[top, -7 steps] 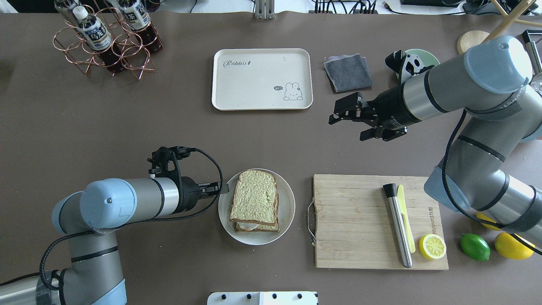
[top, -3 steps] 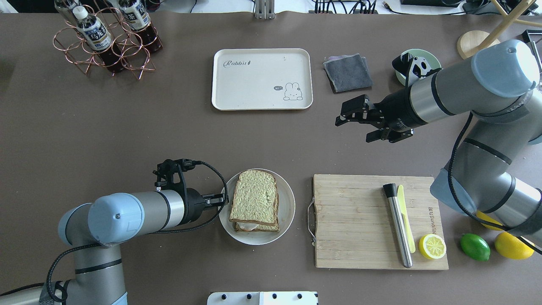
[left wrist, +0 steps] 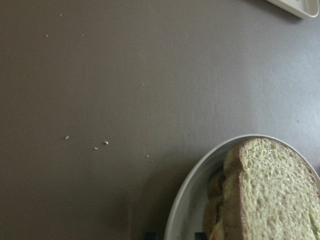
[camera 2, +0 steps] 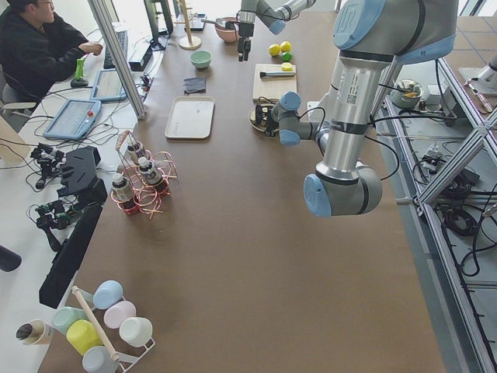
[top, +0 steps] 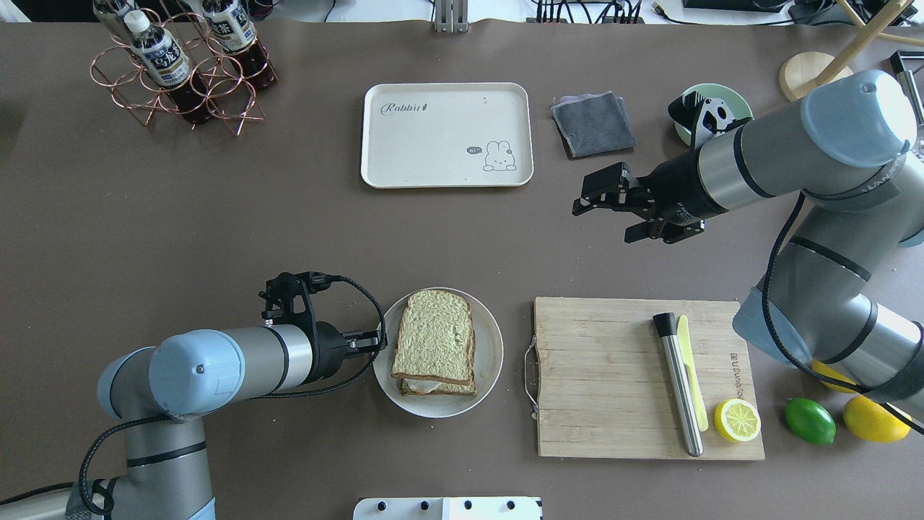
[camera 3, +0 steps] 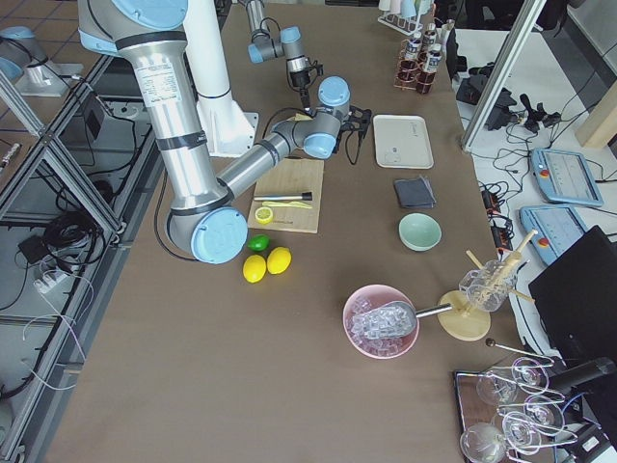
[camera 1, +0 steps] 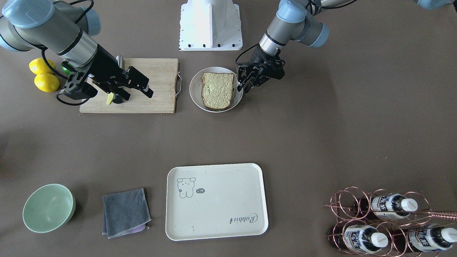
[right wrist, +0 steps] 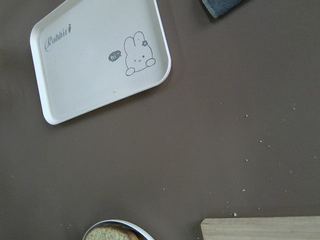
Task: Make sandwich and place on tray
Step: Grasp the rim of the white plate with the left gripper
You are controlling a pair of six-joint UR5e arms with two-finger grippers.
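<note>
The sandwich point(top: 433, 339) lies already put together on the round white plate point(top: 491, 365), near the robot's edge of the surface point(top: 216, 231). The upper slice sits roughly square over the lower one, and a sliver of white egg point(top: 422, 387) peeks out at the near end. The tray point(top: 433, 144) lies bare and well apart from it, towards the far side, so the carrying step is judged not yet done.

The left claw point(top: 374, 341) is low and points steeply down at the plate's left rim. Its jaws are apart, and the wrist view shows dark fingertips point(left wrist: 150, 234) on either side of the rim, not pressing on it. This stance suggests the plan is to pinch the plate by its edge and move plate and sandwich together. Grasping the soft stack directly could squash the bread or shift the egg. A one-sided grip on the rim could tip the plate, so the lift probably calls for a firm hold and a level wrist.

The right claw point(top: 601, 217) hangs open and empty above bare surface between the tray and the cutting board point(top: 606, 404). It touches nothing. It appears parked there, out of the way of the straight path from plate to tray.
</note>
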